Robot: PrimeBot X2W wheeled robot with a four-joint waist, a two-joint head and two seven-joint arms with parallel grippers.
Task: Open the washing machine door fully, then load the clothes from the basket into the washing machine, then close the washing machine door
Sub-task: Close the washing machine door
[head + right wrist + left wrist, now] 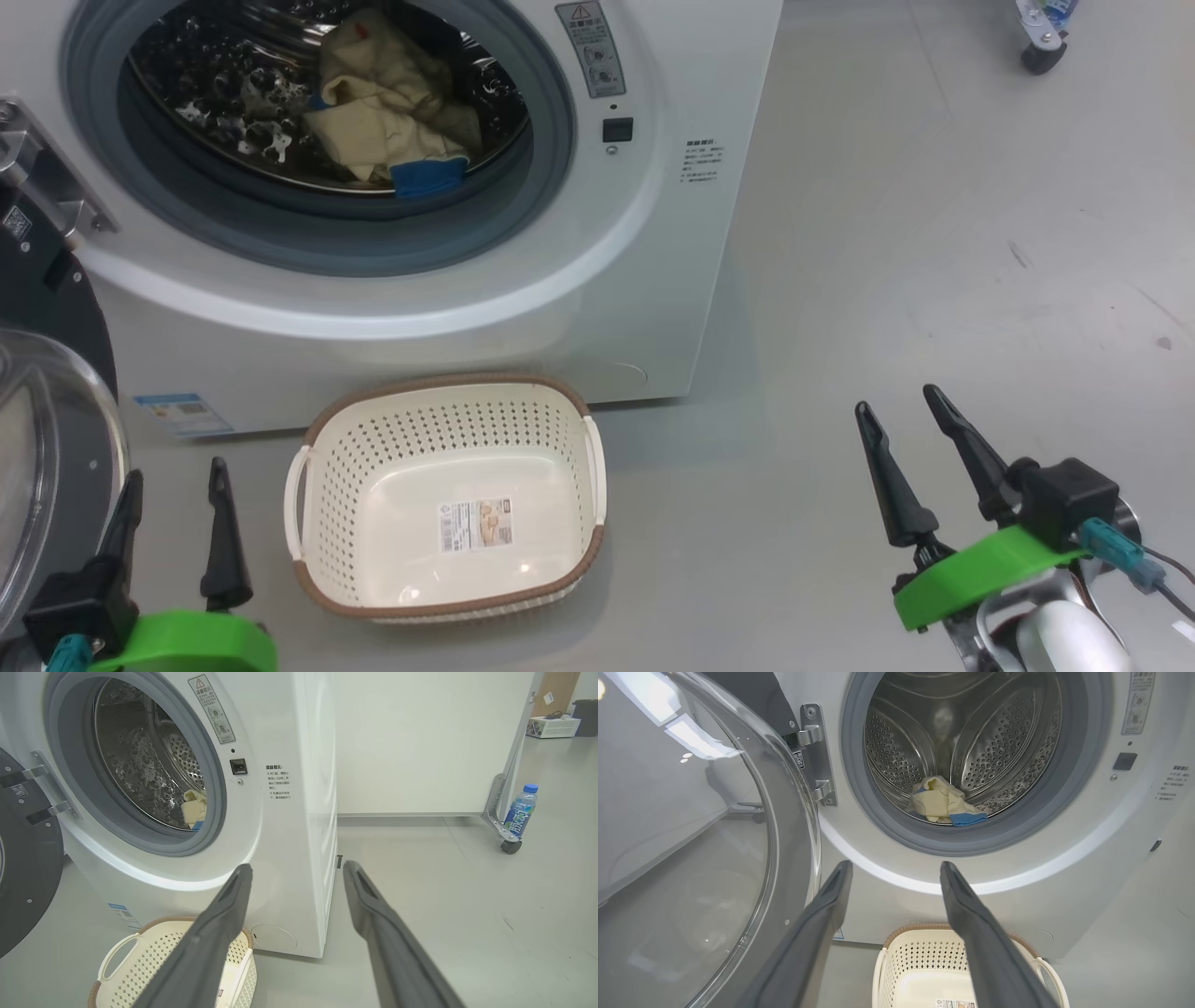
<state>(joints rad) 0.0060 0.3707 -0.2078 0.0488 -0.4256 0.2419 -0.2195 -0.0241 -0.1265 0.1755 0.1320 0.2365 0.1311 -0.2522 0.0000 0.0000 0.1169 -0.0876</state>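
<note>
1. The washing machine (pixel 523 308) is filling the upper left of the head view, its drum mouth standing uncovered
2. The washing machine door (pixel 51 439) is hanging swung open at the left edge
3. The basket (pixel 448 425) is sitting on the floor just before the machine, lower centre, its label sticker showing
4. The clothes (pixel 392 112) are lying inside the drum at the top, cream with a blue piece in front
5. The left tool (pixel 177 469) is hovering lower left beside the basket, fingers spread
6. The right tool (pixel 896 399) is hovering lower right, fingers spread too
</note>
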